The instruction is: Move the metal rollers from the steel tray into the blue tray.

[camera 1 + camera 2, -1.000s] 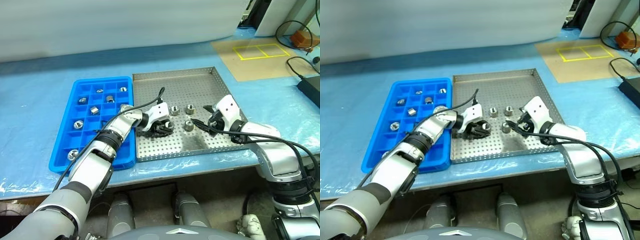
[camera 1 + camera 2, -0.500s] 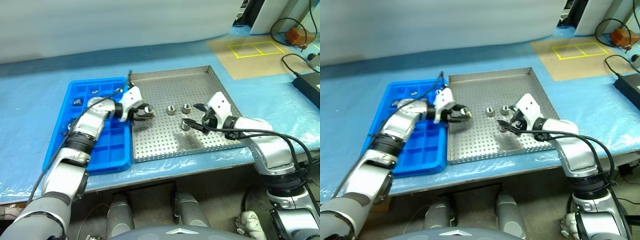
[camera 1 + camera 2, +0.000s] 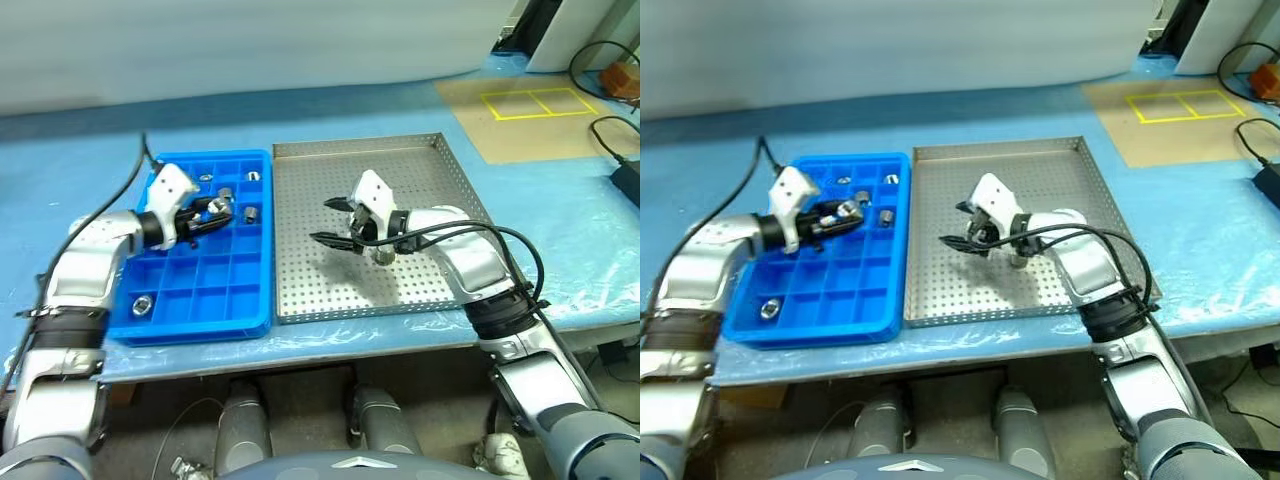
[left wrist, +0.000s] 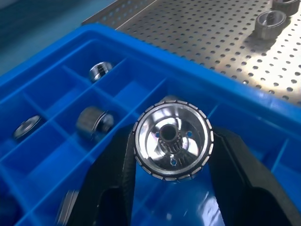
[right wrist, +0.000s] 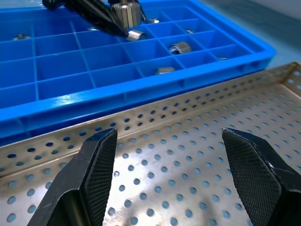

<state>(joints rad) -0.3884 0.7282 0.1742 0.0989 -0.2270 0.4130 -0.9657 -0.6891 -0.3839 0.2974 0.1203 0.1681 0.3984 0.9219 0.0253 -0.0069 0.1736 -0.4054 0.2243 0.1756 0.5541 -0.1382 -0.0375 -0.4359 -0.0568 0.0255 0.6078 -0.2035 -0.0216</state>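
Metal roller (image 4: 171, 140) pinched between left gripper (image 3: 215, 211) fingers, hovering over blue tray (image 3: 232, 303), several rollers already in compartments. Next, judged: lower into an empty cell, release. Right gripper (image 3: 335, 221) spread open, empty, above steel tray (image 3: 420, 160), near remaining roller (image 3: 381, 256). Blue-covered bench (image 3: 80, 150), cables (image 3: 598, 62) beyond.

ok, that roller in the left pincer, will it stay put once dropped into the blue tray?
Roller looks rigid, polished metal, so probably slippery. It's round, so it may roll, but the blue tray walls should stop it. Left pincer holds it.
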